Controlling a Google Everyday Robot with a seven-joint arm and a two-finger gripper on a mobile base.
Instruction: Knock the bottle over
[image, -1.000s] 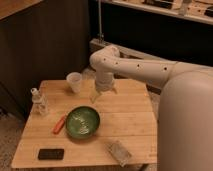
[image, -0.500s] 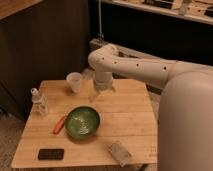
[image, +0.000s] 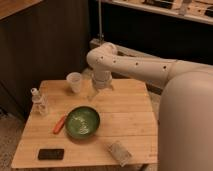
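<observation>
The bottle (image: 39, 102) is small and clear with a pale cap. It stands upright near the left edge of the wooden table (image: 125, 117). My gripper (image: 100, 93) hangs from the white arm over the back middle of the table, just right of the translucent white cup (image: 74, 82). The gripper is well to the right of the bottle, with the cup between them.
A green bowl (image: 82, 122) sits in the table's middle. An orange-red tool (image: 59, 124) lies left of the bowl. A black phone (image: 50, 154) lies at the front left. A crinkled packet (image: 119, 151) lies at the front middle. A dark wall stands behind.
The gripper has moved a little to the left along the back of the table, toward the cup. The bottle and other objects have not moved.
</observation>
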